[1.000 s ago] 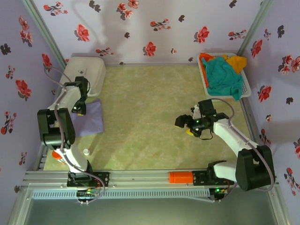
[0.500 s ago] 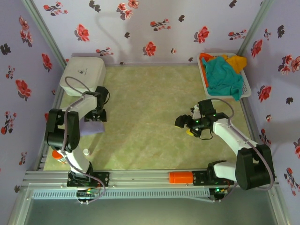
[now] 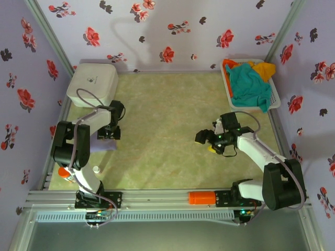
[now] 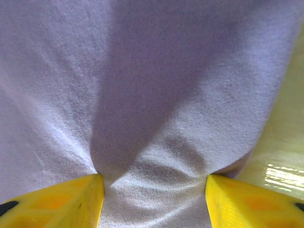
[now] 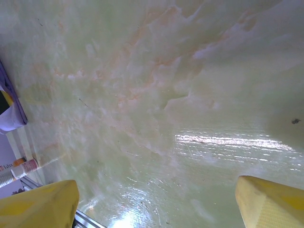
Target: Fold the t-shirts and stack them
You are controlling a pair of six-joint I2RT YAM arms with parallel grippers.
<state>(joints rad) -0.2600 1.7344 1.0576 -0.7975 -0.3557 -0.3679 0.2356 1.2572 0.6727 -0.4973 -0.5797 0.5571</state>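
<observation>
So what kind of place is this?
Probably a robot test booth: flowered walls box in a table, two robot arms are bolted to a metal rail, and a basket holds t-shirts.

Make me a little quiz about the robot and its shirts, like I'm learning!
1. True or false: the right claw grips cloth.
2. What colour is the t-shirt under the left claw: A teal, B lavender, C orange?
3. Fill in: the teal t-shirt lies in a white ____.
Key: 1 false, it hangs open over the bare table; 2 B; 3 basket.
</observation>
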